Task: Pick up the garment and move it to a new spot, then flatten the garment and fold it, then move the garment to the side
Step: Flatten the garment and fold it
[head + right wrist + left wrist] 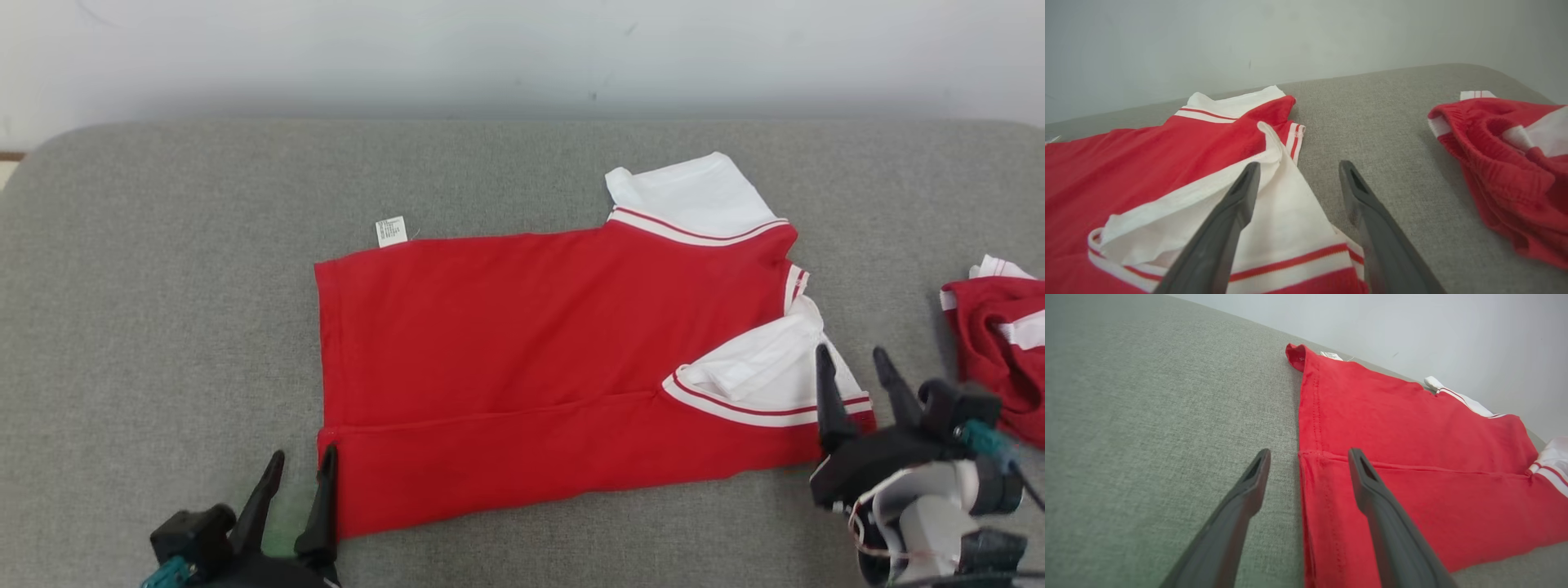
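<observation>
Red garment (531,367) (1412,457) (1126,171) with white sleeves, spread flat in the middle of the grey padded surface (163,327), hem to the left and sleeves to the right. Near long edge folded over onto the body as a narrow strip. Small white label (391,231) (1331,355) sticking out at the far left corner. One white sleeve at the far right, the other lying on the red cloth at the near right.

Left gripper (304,451) (1309,451) at the near left corner of the garment, jaws wide apart and with no hold on anything: one finger over the red hem, the other over the bare grey surface. Right gripper (850,349) (1299,163) at the near right end, jaws also wide apart and holding nothing; one finger over the white sleeve, the other over the grey surface just beside it. Touching the cloth or only above it: cannot tell.

Second red and white piece of clothing (1000,351) (1506,171) crumpled at the right edge, apart from the garment. Pale wall (490,49) behind the far side.
</observation>
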`<state>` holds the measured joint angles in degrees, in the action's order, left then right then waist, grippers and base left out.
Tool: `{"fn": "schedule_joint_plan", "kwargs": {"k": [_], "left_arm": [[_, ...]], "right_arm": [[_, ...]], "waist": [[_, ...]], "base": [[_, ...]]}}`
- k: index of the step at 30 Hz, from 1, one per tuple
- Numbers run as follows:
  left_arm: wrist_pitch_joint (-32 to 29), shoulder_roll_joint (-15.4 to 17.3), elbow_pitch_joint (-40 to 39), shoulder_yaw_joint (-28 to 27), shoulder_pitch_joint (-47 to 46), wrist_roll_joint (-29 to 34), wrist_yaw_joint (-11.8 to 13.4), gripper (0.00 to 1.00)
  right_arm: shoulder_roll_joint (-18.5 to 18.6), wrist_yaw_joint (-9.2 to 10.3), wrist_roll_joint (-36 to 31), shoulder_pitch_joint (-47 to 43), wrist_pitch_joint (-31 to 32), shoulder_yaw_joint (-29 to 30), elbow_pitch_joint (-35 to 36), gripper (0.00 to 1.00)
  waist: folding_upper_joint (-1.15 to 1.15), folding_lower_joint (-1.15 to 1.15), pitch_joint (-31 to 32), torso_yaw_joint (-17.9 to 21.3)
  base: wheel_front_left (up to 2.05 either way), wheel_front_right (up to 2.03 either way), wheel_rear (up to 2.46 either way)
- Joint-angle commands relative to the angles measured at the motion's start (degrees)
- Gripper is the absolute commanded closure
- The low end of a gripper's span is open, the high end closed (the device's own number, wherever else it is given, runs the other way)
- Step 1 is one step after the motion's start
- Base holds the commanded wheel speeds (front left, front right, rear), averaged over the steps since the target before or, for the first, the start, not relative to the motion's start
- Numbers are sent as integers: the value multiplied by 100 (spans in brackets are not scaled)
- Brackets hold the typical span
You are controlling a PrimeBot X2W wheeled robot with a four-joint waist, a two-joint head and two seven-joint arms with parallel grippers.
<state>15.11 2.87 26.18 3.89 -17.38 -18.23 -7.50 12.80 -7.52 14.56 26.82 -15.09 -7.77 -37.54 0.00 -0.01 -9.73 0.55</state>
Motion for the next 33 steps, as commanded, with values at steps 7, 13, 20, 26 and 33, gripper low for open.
{"fn": "schedule_joint_plan", "kwargs": {"k": [7,13,20,26,33], "left_arm": [[6,5,-201,-49,545,-63,2,0],[6,6,-231,-30,511,-75,2,0],[6,6,-263,138,323,-170,2,0],[6,5,-250,270,323,-346,2,0],[6,5,-73,552,390,-883,2,0]], "right_arm": [[-131,6,115,-931,-3,98,242,0],[-113,6,158,-965,-3,263,192,0],[-99,6,113,-706,-3,324,17,0],[-107,6,283,-596,8,118,-478,9],[-29,7,508,-607,24,-61,-708,95]], "waist": [[0,1,270,90],[0,1,166,100],[0,1,-19,9],[0,1,-87,-82],[0,1,-109,-70]], "base": [[0,0,0],[0,0,0],[0,0,0],[0,0,0],[0,0,0]]}}
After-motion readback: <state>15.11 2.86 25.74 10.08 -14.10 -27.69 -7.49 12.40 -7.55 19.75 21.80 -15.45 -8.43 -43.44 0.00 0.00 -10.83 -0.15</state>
